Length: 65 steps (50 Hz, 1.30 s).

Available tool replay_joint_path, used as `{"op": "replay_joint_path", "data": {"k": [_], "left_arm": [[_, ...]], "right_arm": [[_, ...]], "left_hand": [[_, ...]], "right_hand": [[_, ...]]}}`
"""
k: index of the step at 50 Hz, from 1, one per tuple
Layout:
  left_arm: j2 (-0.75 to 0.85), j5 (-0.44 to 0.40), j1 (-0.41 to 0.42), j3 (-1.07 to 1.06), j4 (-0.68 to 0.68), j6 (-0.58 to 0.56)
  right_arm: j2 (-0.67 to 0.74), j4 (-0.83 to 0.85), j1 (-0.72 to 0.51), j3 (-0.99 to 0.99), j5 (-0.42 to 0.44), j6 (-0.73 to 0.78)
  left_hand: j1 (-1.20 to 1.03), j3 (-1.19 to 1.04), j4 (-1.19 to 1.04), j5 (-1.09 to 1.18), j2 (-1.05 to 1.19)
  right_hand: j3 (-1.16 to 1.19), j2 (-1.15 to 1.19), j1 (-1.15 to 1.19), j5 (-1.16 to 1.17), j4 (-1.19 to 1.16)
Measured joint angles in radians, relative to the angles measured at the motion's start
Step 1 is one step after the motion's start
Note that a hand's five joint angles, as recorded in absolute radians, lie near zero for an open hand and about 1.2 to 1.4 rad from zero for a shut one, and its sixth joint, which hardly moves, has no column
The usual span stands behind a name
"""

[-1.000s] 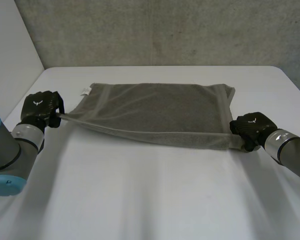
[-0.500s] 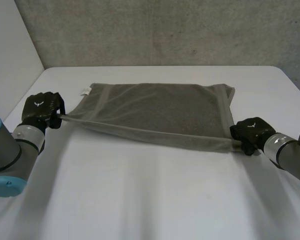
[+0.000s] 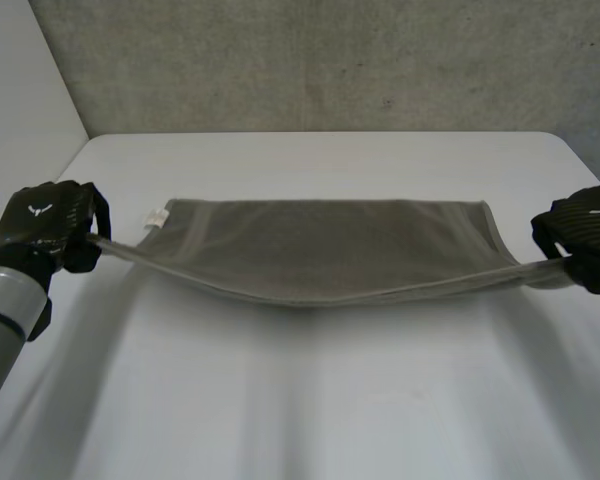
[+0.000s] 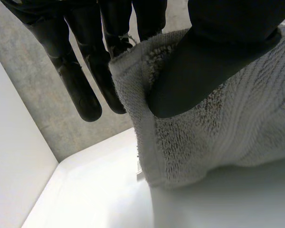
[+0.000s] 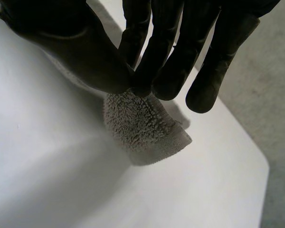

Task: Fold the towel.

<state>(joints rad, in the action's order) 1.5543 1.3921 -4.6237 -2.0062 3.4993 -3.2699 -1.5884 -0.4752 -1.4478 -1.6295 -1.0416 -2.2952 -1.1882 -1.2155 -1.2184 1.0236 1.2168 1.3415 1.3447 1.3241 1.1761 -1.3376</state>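
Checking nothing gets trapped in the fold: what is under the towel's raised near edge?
Below the towel's raised edge, pinched at its corners by the left hand and right hand, bare white table shows. Whatever lies beneath the rest of the cloth is covered.

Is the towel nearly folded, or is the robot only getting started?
Only getting started, it seems. Done: the left robot hand and right robot hand each pinch a near corner of the towel. In hand: its near edge hangs stretched between them above the table. Left: carrying that edge over to the far edge, which seems to rest on the table, then letting go; no fold shows yet.
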Motion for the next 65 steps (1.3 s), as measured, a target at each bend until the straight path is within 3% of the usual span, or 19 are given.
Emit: {"op": "replay_joint_path", "data": {"k": [6, 11, 23, 36, 41, 43, 46, 47, 49, 55, 65], "left_arm": [[-0.098, -0.022, -0.009, -0.029, -0.056, 0.001], [-0.079, -0.022, -0.008, -0.02, -0.051, 0.002], [0.296, 0.003, 0.028, 0.205, 0.028, 0.008], [0.748, 0.188, 0.153, 0.71, 0.058, 0.014], [0.856, 0.223, 0.171, 0.849, 0.077, 0.01], [0.887, 0.229, 0.174, 0.882, 0.087, 0.008], [0.92, 0.231, 0.182, 0.911, 0.098, 0.004], [0.927, 0.231, 0.185, 0.914, 0.1, 0.003], [0.933, 0.231, 0.19, 0.915, 0.103, 0.002], [0.919, 0.227, 0.201, 0.885, 0.103, 0.003], [0.67, 0.218, 0.203, 0.665, 0.097, 0.007]], "right_arm": [[-0.069, -0.055, 0.029, 0.028, 0.044, 0.054], [0.004, -0.039, 0.021, 0.062, 0.043, 0.056], [0.423, 0.117, -0.131, 0.309, -0.102, 0.0], [0.701, 0.677, -0.259, 0.463, -0.184, -0.091], [0.797, 0.762, -0.285, 0.534, -0.226, -0.087], [0.829, 0.768, -0.29, 0.563, -0.237, -0.085], [0.866, 0.766, -0.295, 0.596, -0.252, -0.085], [0.875, 0.765, -0.295, 0.604, -0.259, -0.085], [0.882, 0.762, -0.296, 0.611, -0.271, -0.086], [0.867, 0.753, -0.299, 0.592, -0.317, -0.092], [0.597, 0.661, -0.295, 0.389, -0.341, -0.187]], "left_hand": [[0.0, 0.0, 0.0, 0.0, 0.0], [0.0, 0.0, 0.0, 0.0, 0.0], [0.0, 0.0, 0.0, 0.0, 0.0], [0.0, 0.0, 0.0, 0.0, 0.0], [0.0, 0.002, 0.002, 0.0, -0.002], [0.11, 0.149, 0.153, -0.119, -0.151], [0.603, 0.657, 0.67, -0.651, -0.669], [0.792, 0.852, 0.866, -0.838, -0.869], [0.97, 0.996, 0.996, -0.964, -0.995], [1.006, 1.037, 1.04, -0.99, -1.04], [1.014, 1.046, 1.049, -0.994, -1.047]], "right_hand": [[0.002, 0.0, 0.0, 0.0, 0.0], [0.002, 0.0, 0.001, 0.0, 0.0], [0.002, 0.0, 0.002, 0.0, 0.0], [0.002, 0.0, 0.002, 0.0, 0.0], [0.0, -0.002, 0.0, 0.0, 0.0], [-0.274, -0.284, -0.261, -0.289, 0.271], [-0.812, -0.83, -0.804, -0.862, 0.803], [-0.965, -0.982, -0.965, -1.016, 0.955], [-1.073, -1.083, -1.053, -1.112, 1.06], [-1.1, -1.098, -1.09, -1.117, 1.078], [-1.1, -1.098, -1.091, -1.117, 1.078]]}}
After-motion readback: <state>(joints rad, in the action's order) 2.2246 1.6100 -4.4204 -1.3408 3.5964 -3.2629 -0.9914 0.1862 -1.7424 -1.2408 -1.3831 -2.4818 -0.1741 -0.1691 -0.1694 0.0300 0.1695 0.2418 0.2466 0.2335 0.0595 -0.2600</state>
